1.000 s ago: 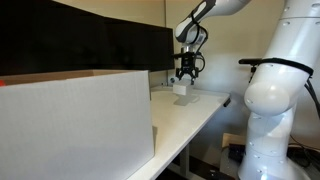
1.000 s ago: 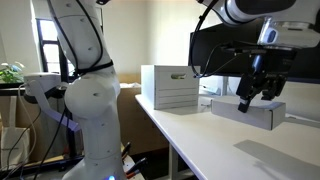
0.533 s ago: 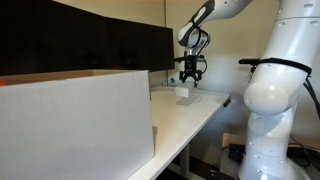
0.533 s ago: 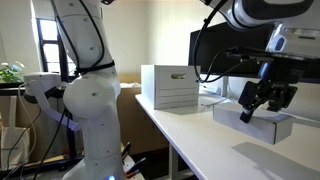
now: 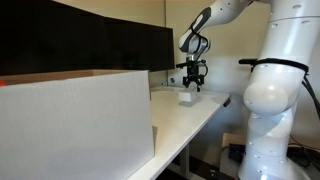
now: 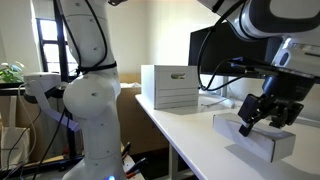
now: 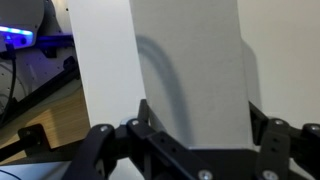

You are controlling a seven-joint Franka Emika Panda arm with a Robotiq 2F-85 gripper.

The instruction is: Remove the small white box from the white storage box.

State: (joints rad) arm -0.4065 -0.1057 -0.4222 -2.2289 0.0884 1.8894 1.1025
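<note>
The small white box (image 6: 256, 139) sits between my gripper's fingers (image 6: 262, 117), low over the white tabletop; I cannot tell whether it touches. My gripper is shut on it. In an exterior view the gripper (image 5: 192, 78) holds the box (image 5: 186, 97) far beyond the white storage box (image 5: 75, 120), which fills the foreground. The storage box also shows as a tall white box with a handle slot (image 6: 168, 88), well apart from the gripper. In the wrist view the small white box (image 7: 190, 60) fills the gap between the jaws (image 7: 197, 115).
Dark monitors (image 5: 110, 48) stand along the back of the table (image 5: 185, 120). My own white arm base (image 5: 278, 164) stands beside the table edge. A plant (image 6: 10, 73) and window are behind the arm.
My gripper has carried the small white box further from the storage box and lower toward the tabletop.
</note>
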